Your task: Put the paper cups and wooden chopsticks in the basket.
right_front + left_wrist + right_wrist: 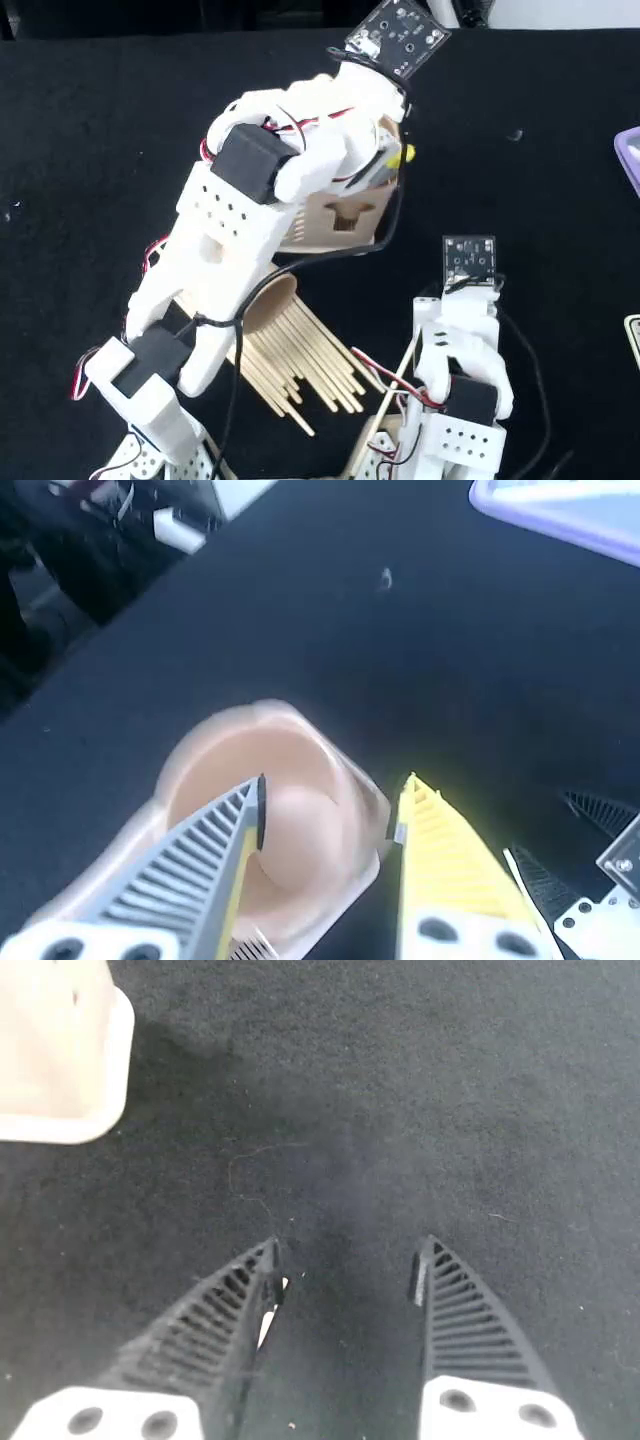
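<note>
Chopsticks lie fanned beside 1 tipped paper cup.

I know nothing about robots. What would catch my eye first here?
The long white left arm stretches across the black table to the basket, with the left gripper open over a pale cup. Near that arm's base, chopsticks lie fanned beside a tipped cup. The right arm sits low, with the right gripper open over the table.
</note>
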Motion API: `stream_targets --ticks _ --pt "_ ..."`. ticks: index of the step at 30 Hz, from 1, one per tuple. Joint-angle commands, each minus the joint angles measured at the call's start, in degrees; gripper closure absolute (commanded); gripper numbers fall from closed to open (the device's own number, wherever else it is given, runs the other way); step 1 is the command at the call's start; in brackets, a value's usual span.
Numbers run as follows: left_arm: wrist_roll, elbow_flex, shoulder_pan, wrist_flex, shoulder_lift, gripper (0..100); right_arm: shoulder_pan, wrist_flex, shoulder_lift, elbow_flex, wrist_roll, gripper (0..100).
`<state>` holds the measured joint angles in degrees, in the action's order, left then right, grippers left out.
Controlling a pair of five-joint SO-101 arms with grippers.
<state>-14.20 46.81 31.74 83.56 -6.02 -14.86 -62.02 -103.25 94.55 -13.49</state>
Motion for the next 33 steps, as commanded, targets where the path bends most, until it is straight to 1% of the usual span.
stream_targets --ticks 1,5,8,14,18,21,24,26,30,31,33 --pt "-0.3 3.9 -0.7 1.3 1.5 77 -0.9 1.3 -5.1 -0.3 -0.5 78.3" --pt "-0.3 3.6 -1.7 4.0 1.3 77 -0.9 1.3 -5.1 -0.3 -0.5 78.3" --pt "-0.3 2.4 -3.1 4.0 0.6 77 -0.9 1.2 -5.1 -0.3 -0.5 78.3" --pt "-0.4 -5.7 -3.2 0.2 -2.5 77 -0.9 1.2 -5.1 -0.3 -0.5 78.3" --pt "-0.5 -10.0 -3.2 -3.8 -4.0 77 -0.9 1.2 -5.1 -0.3 -0.5 78.3" --pt "-0.6 -9.5 -2.9 -4.1 -4.0 77 -0.9 1.2 -5.1 -0.3 -0.5 78.3" --pt "-0.4 -5.8 -2.9 -3.3 -2.5 77 -0.9 1.4 -5.1 -0.3 -0.5 78.3" --pt "-0.6 -4.3 -2.9 -2.0 -1.4 80 -0.9 1.4 -5.1 -0.3 -0.5 78.3" --pt "-0.4 -3.2 -2.6 0.3 -0.1 98 -0.9 1.4 -5.1 -0.3 -0.5 78.3" --pt "-0.4 -3.1 -2.6 0.9 0.3 97 -0.9 1.4 -5.1 -0.3 -0.5 78.3" --pt "-0.4 -3.1 -2.6 2.2 1.4 91 -0.9 1.4 -5.1 -0.3 -0.5 78.3"
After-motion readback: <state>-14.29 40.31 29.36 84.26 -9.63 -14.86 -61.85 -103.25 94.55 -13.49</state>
